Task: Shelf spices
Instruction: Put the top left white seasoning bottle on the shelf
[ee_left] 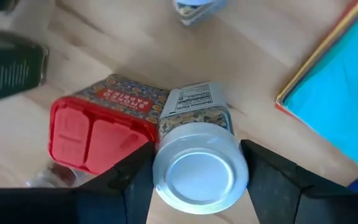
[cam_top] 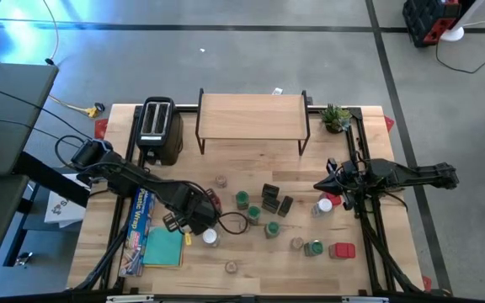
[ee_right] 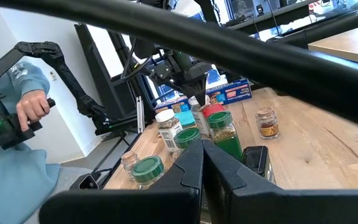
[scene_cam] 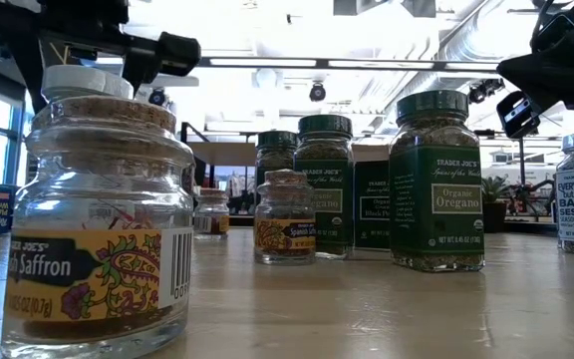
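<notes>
Shelf (cam_top: 251, 115) at table's (cam_top: 369, 261) far edge, top bare. Spices scattered mid-table in front of it. Left gripper (ee_left: 197, 180) low over front-left cluster, fingers (ee_left: 272, 180) straddling white-lidded jar (ee_left: 199, 158) on both sides, red tin (ee_left: 98, 127) touching jar. Right gripper (ee_right: 201, 165) pressed shut, holding nothing, hovering right of spices.
</notes>
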`<state>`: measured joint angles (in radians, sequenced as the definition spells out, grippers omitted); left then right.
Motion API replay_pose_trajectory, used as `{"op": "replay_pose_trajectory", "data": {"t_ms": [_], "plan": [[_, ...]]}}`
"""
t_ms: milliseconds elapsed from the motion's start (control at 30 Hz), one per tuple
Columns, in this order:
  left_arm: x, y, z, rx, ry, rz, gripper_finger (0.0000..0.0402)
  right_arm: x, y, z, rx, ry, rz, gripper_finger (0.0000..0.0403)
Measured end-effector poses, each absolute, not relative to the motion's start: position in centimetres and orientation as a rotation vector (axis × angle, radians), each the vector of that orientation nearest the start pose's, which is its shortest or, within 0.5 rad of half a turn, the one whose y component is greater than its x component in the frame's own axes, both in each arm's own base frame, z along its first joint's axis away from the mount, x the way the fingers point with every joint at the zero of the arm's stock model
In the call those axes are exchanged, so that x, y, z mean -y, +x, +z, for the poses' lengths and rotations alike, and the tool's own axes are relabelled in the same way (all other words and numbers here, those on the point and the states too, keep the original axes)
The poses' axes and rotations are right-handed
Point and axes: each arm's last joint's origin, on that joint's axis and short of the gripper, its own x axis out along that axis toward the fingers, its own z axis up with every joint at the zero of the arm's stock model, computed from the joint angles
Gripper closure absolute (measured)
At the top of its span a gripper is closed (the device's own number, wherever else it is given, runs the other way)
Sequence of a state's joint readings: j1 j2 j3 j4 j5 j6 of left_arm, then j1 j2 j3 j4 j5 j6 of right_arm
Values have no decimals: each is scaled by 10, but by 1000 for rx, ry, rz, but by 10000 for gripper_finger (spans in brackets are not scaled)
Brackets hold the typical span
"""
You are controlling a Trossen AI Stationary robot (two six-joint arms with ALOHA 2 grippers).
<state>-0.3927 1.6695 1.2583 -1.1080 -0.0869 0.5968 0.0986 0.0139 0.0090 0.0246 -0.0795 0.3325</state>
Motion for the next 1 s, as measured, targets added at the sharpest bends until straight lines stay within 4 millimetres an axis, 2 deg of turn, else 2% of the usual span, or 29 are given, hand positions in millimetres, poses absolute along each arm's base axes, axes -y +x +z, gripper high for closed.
{"op": "replay_pose_trajectory", "data": {"t_ms": [133, 300, 567, 767, 900, 1000], "plan": [[112, 278, 236, -1423, 747, -610, 200, -12, 97, 168, -10, 332, 180, 403], [110, 280, 261, -1384, 662, -528, 201, -12, 97, 168, -10, 332, 180, 403], [92, 281, 314, -1287, 617, -426, 201, -12, 97, 168, -10, 332, 180, 403], [48, 289, 361, -1223, 623, -232, 201, -12, 97, 168, -10, 332, 180, 403], [5, 291, 386, -1187, 615, -120, 201, -12, 97, 168, -10, 332, 180, 403], [-29, 291, 399, -1177, 596, -43, 201, -12, 97, 168, -10, 332, 180, 403]]}}
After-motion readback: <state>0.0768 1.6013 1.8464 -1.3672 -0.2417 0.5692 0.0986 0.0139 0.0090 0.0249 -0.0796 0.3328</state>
